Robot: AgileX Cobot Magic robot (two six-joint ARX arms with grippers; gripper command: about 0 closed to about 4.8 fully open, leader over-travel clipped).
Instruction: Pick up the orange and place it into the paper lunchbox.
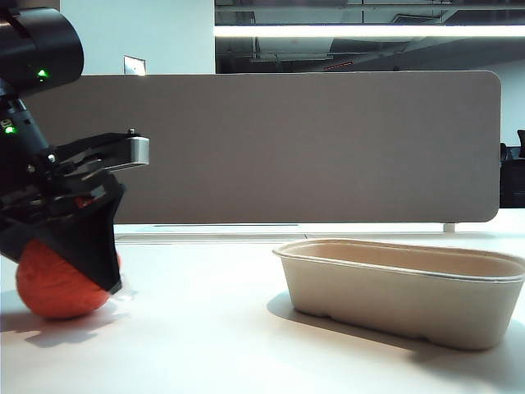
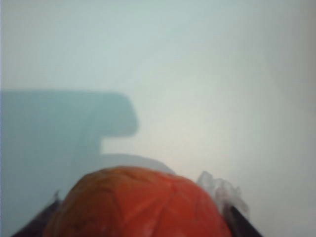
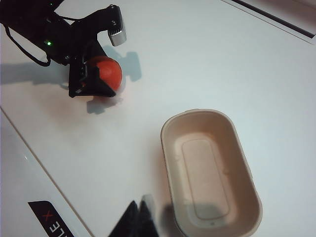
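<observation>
L gripper (image 1: 70,267) down over orange (image 1: 51,283) at table's (image 1: 213,328) left edge, jaws straddling it, grip unclear. R gripper (image 3: 136,217) shut, empty; paper lunchbox (image 1: 402,291) empty.

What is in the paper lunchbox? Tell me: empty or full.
Empty: the paper lunchbox shows a bare floor; the orange sits on the table.

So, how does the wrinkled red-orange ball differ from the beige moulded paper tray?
The wrinkled red-orange ball is round and bright; the beige moulded paper tray is oblong, pale and matt. The ball is much smaller than the tray. The ball sits between the fingers of the left gripper, while the tray stands free and empty, near the right gripper. Both rest on the white table.
</observation>
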